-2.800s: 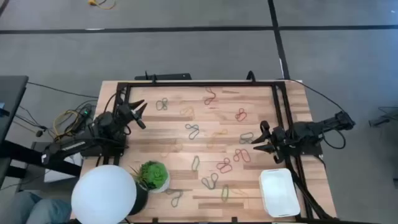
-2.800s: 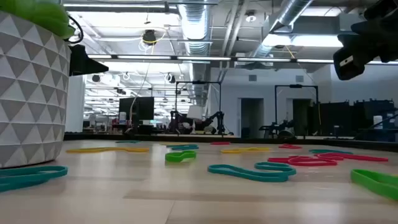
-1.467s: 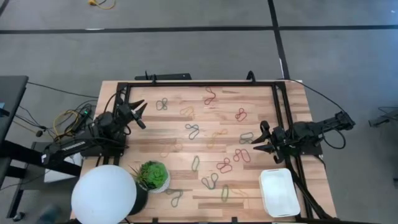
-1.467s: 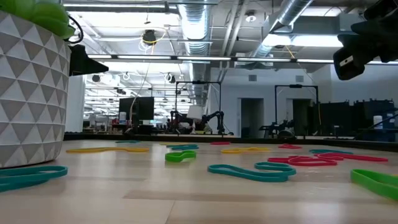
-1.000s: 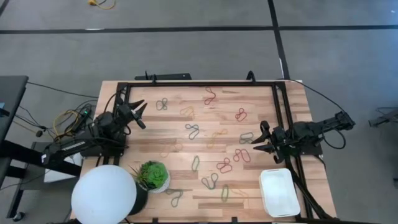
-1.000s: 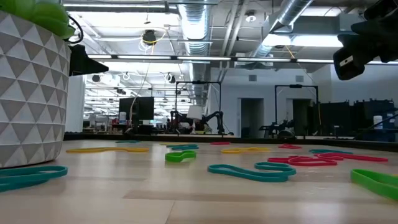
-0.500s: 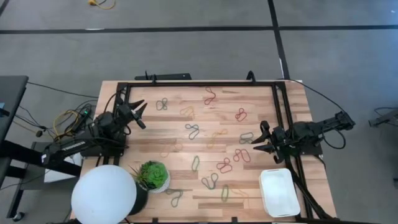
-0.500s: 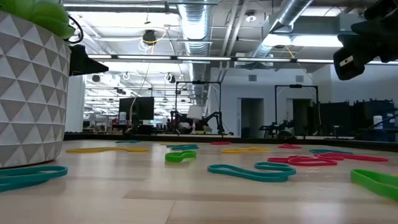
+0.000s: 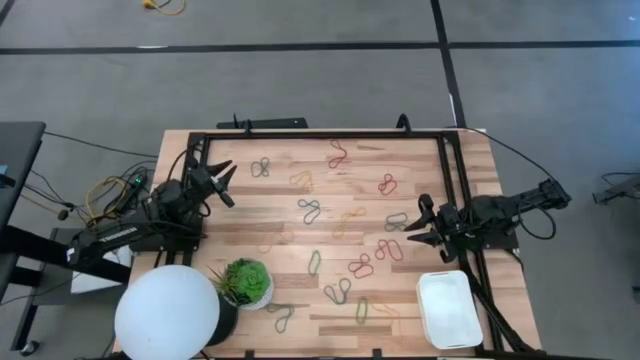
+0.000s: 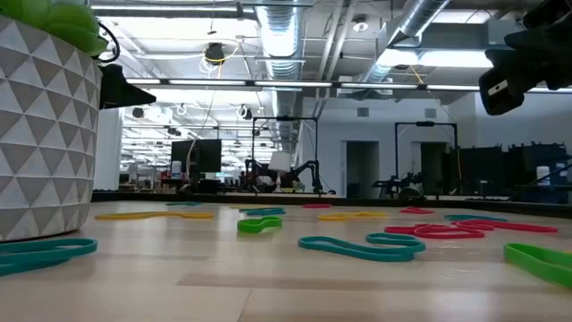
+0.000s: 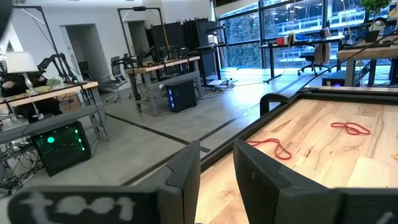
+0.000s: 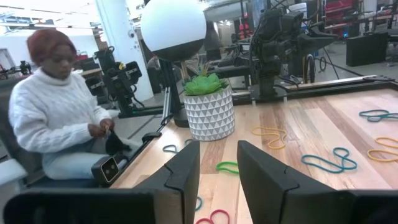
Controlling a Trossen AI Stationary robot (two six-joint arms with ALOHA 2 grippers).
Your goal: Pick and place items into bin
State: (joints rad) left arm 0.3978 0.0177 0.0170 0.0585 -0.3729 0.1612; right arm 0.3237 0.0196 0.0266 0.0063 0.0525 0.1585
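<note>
A: Where do the grippers stand?

B: The right gripper (image 9: 418, 228) hangs at the desk's right side, jaws a little apart with only air between them. Its fingers (image 12: 184, 180) frame a plain gap in the right wrist view. The left gripper (image 9: 222, 184) sits at the desk's left edge, also slightly parted and holding nothing.

A: And the bin?

B: The bin (image 9: 449, 309) lies at the near right corner of the desk (image 9: 350, 160), just beside the right gripper. It is a shallow white tray, and from above I see nothing in it.

A: The bands?

B: All the rubber bands (image 9: 361, 266) lie loose on the wood, spread across the middle between the two arms. A teal one is nearest the right gripper, another shows close in the low view.

A: Any other vessel?

B: A white patterned pot (image 12: 209, 113) holding a green plant (image 9: 247, 282), near the desk's left front corner, with a round white lamp (image 9: 167, 318) touching it in the high view.

A: What can't you make out?

B: The low view cuts off the pot and shows only part of a dark arm piece at upper right. The bin does not appear there. A person (image 12: 53, 121) in a white sweater sits beyond the desk in the right wrist view; what the hands hold is unclear.
</note>
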